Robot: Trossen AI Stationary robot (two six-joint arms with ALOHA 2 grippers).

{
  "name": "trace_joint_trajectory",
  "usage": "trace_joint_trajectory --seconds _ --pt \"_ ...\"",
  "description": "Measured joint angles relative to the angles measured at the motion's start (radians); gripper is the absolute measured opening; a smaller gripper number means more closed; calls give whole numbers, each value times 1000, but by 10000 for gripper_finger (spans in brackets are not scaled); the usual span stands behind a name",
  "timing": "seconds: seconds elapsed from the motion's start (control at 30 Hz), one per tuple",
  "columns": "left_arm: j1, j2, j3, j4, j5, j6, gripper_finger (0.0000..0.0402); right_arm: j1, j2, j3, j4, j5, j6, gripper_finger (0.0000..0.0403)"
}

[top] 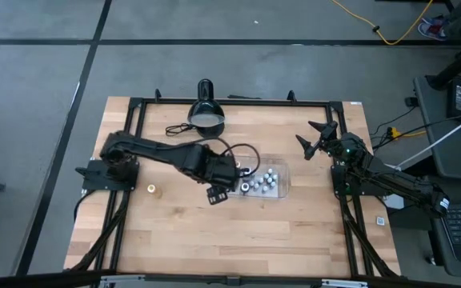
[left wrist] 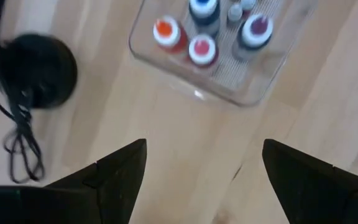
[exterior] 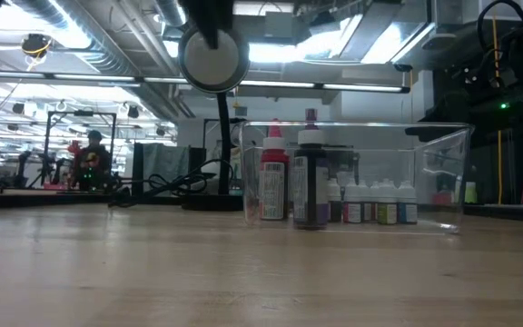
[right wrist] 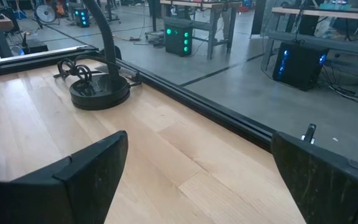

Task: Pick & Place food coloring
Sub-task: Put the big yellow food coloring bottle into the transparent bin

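2 arms work over the wooden surface (top: 214, 232). the left tool (top: 219, 194) hangs above the surface just beside the left end of the clear tray (top: 282, 192), its fingers (left wrist: 114, 177) spread wide and grasping nothing. most of the food coloring (top: 261, 181) stands upright inside that tray: in the left wrist view 4 larger bottles show orange, red, blue and dark tops, with smaller pale ones behind. 1 small bottle stands apart on the surface, well to the left of the tray. the black desk lamp (top: 206, 114) sits at the far edge. the right tool (top: 317, 138) waits near the far right corner, released and empty.
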Motion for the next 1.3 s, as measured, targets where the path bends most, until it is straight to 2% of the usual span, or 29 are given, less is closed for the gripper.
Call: trace_joint_trajectory --seconds 0.2,0.5,0.9,1.2,1.3 --pt "-15 -165 -309 151 62 -168 312 0 0 0 0 0 0 394" --pt "-77 -348 -619 127 173 -385 313 0 0 0 0 0 -1 394" --pt "-132 -575 -909 138 225 -611 310 0 0 0 0 0 0 394" --pt "-132 -676 -1075 154 266 -675 312 0 0 0 0 0 -1 394" --pt "-132 -696 -1118 205 302 -683 312 0 0 0 0 0 -2 394"
